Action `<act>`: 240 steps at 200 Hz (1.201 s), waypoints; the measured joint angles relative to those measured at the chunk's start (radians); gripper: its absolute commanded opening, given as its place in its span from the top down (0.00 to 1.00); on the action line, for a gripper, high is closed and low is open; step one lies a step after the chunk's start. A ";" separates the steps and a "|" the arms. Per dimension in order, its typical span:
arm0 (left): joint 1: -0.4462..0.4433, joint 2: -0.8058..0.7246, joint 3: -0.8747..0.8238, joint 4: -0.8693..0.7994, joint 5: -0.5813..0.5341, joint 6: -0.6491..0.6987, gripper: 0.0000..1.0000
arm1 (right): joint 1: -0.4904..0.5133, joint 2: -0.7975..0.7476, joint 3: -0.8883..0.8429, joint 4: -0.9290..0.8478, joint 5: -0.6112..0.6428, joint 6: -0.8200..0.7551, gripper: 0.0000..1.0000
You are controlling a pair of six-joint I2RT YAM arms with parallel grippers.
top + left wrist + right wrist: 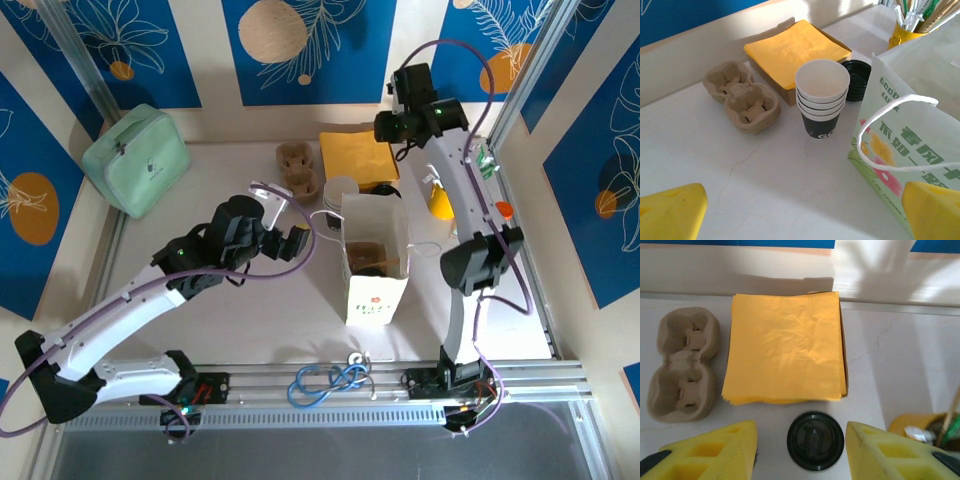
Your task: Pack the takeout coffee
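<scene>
Blue leaf-patterned wall panels (pixel 300 40) frame my white table (pixel 290 320), which has hairline cracks. A mint case (pixel 137 160) sits at far left, and the paper bag (pixel 377 290) stands open at centre. Behind it lie yellow napkins (pixel 785 347), a pulp cup carrier (pixel 682 365), stacked cups (pixel 822 97) and a black lid (pixel 815 440). My left pincer (pixel 285 220) hangs wide beside the bag, empty. My right pincer (pixel 800 435) hovers over the lid, fingers apart, holding nothing.

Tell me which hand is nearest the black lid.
The right hand: the black lid lies framed between its open yellow fingers, just short of the napkins. The left hand sits farther off, beside the paper bag.
</scene>
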 measured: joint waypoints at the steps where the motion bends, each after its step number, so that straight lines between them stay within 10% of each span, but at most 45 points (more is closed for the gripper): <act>1: 0.000 0.000 0.000 0.000 0.000 0.000 0.01 | -0.001 0.004 0.002 0.001 -0.002 -0.001 0.49; 240: 0.000 0.052 0.076 -0.076 -0.103 0.008 0.01 | -0.043 0.591 0.211 0.181 -0.121 -0.225 0.19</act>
